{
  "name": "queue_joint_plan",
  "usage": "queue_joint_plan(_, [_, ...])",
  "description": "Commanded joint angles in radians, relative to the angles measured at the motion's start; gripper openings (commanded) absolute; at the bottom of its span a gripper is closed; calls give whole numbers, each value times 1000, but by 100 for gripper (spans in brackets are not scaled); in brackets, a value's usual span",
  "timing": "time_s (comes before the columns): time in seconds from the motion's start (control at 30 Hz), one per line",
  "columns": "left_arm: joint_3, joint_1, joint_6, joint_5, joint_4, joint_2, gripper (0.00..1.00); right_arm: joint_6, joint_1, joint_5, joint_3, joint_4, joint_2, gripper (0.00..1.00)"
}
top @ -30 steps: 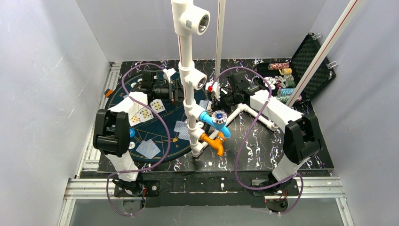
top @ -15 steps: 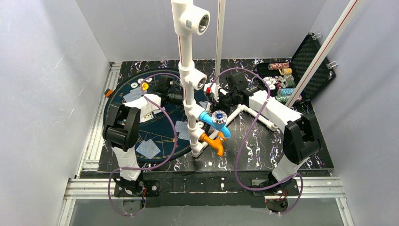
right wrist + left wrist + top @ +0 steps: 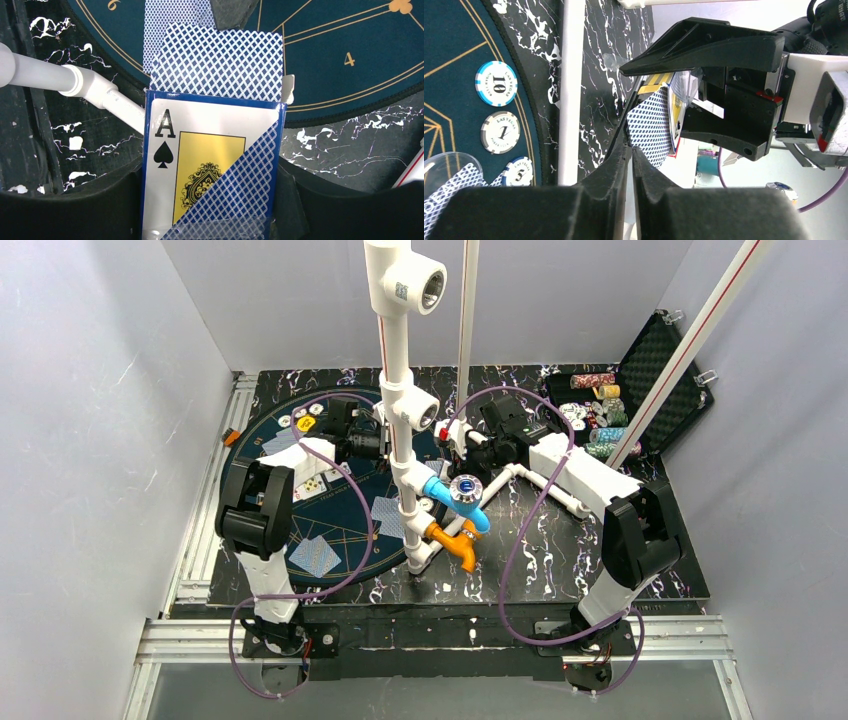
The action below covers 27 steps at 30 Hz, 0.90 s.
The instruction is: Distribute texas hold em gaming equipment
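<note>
In the right wrist view my right gripper (image 3: pixel 210 186) is shut on a card box (image 3: pixel 210 165) showing an ace of spades, with blue-backed playing cards (image 3: pixel 217 60) sticking out of its top. My left gripper (image 3: pixel 630 146) reaches in from the left and is shut on the edge of one blue-backed card (image 3: pixel 651 122) from that box. Both grippers meet behind the white pipe stand (image 3: pixel 400 440), above the round blue mat (image 3: pixel 340 515). On the mat's edge lie a blue chip (image 3: pixel 496 83), a white-grey chip (image 3: pixel 500 138) and a second blue chip (image 3: pixel 519 171).
Dealt cards (image 3: pixel 315 555) lie on the mat, some face up (image 3: pixel 312 485). An open black case (image 3: pixel 655 370) with stacked chips (image 3: pixel 595 410) stands at the back right. The pipe stand with blue and orange valves (image 3: pixel 455 510) rises mid-table. A clear dealer button (image 3: pixel 444 167) lies near the chips.
My left arm moved only slightly near the card box, and its jaws went from open to shut on a card. The right arm stayed still.
</note>
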Motion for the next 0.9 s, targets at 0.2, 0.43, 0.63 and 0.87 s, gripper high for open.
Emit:
queue_joint_plan(0.2, [-5, 28, 10, 25, 0, -80, 0, -20, 0, -18, -5, 47, -44, 1])
queue_joint_plan(0.43, [-16, 45, -18, -8, 1, -101, 64, -21, 0, -16, -10, 51, -44, 1])
queue_joint_plan(0.63, [3, 36, -29, -19, 4, -94, 65, -18, 0, -36, 4, 49, -40, 1])
queue_joint_plan(0.87, [-29, -35, -95, 57, 134, -100, 66, -7, 0, -63, 25, 56, -26, 1])
